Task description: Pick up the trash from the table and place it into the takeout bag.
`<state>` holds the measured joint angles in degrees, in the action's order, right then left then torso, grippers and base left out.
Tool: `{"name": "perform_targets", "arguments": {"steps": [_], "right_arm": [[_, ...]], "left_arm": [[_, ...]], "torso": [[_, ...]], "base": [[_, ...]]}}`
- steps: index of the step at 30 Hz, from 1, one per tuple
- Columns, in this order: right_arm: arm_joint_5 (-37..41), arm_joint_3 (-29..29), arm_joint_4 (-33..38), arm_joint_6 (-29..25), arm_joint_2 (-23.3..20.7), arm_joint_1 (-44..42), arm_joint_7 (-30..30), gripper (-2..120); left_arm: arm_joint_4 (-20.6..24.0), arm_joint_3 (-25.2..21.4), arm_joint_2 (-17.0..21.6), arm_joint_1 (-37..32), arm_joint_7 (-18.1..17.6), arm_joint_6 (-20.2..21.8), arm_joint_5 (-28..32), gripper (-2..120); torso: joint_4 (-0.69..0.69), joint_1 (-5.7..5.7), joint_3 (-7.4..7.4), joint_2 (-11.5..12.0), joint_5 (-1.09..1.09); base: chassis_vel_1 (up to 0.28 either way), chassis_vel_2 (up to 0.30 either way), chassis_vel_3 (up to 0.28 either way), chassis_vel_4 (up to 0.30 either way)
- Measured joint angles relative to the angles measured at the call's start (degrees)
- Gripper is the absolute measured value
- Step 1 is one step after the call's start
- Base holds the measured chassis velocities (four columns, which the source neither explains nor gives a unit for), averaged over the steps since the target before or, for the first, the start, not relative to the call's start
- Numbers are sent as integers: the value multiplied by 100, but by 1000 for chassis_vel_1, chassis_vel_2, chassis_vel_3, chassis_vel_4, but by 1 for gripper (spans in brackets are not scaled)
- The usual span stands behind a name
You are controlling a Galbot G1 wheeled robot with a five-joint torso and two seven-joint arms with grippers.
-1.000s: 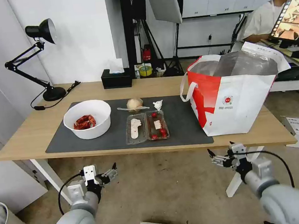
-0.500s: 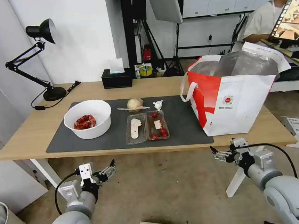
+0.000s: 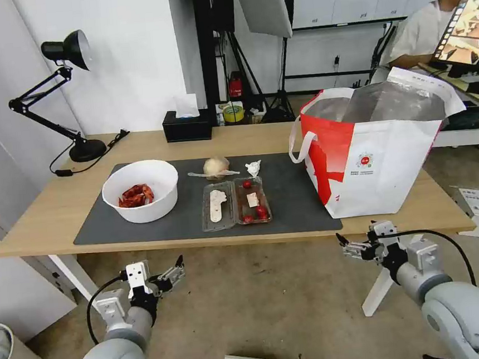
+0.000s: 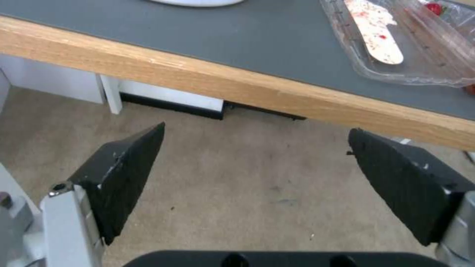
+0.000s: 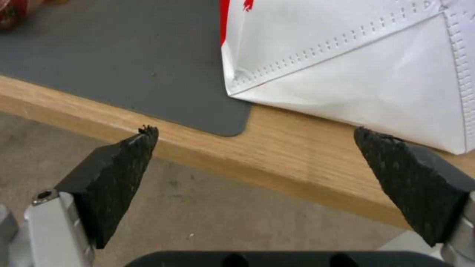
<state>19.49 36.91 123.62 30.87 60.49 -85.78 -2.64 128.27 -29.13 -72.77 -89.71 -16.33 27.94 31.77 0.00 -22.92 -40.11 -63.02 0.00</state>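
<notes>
Nothing has yet been picked up: the left hand (image 3: pixel 172 273) and right hand (image 3: pixel 347 246) are held wide open and empty below the near tabletop (image 3: pixel 247 137) edge. The trash, bowl (image 3: pixel 140 190), clamshell tray (image 3: pixel 235 202), wrapped ball (image 3: pixel 215 167) and crumpled paper (image 3: pixel 253 167), lies on the mat (image 3: pixel 297 197), left of the takeout bag (image 3: pixel 377 150). A lift and reach seem required next

Left wrist view: white bowl (image 4: pixel 198 2) cut off at edge, clamshell tray (image 4: pixel 410 44) only partly in frame. Right wrist view: takeout bag (image 5: pixel 356 55) cropped, logo unseen. Bag's inside partly visible in head view.
</notes>
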Motion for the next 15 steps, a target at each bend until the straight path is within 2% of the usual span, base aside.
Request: {"name": "perform_targets", "arguments": {"steps": [8, 15], "right_arm": [[-4, -27, -16, -5, -1, 34, 6, 100], [-10, -48, -23, -15, 12, 37, 24, 100]], "left_arm": [[-2, 30, 5, 65, -40, -12, 164, 100], [74, 169, -3, 248, -433, -103, 1011, 100]], "torso": [[0, 0, 0, 0, 0], [0, 0, 0, 0, 0]], "base": [[0, 0, 0, 0], [0, 0, 0, 0]]}}
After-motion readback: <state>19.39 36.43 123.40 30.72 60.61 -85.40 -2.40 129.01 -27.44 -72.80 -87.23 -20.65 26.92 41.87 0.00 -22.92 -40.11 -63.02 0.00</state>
